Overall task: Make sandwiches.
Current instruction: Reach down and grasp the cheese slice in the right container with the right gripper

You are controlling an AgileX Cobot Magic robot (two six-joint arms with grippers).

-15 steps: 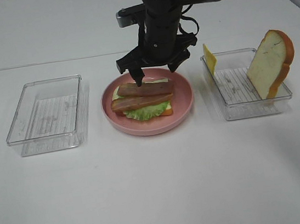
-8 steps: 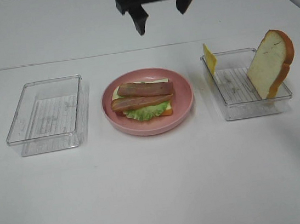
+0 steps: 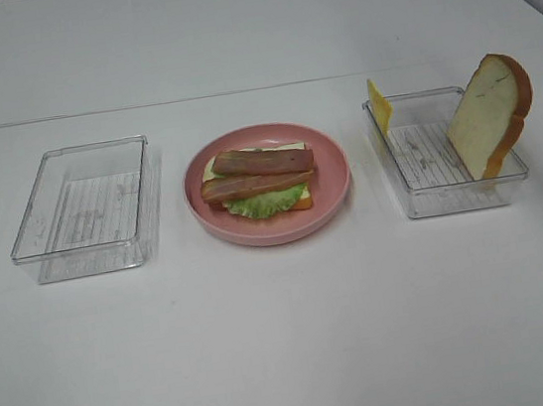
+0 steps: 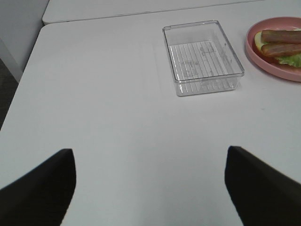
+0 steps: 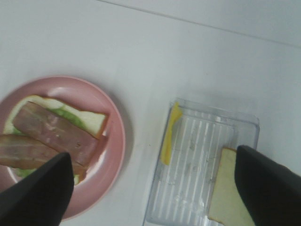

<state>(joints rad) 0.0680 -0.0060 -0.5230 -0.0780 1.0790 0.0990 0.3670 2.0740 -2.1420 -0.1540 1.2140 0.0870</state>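
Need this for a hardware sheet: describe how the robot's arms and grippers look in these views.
Little of them shows. The left gripper has two matte black jaws, broad wedges with blunt tips, blurred by closeness. The right gripper looks the same, with plain black wedge jaws. No cables, markings or arm links are visible. The high view catches only two small black bits at its top edge.

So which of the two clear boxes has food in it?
The tray right of the pink plate: a bread slice leans in it and a yellow cheese slice stands at its edge. The left tray holds nothing.
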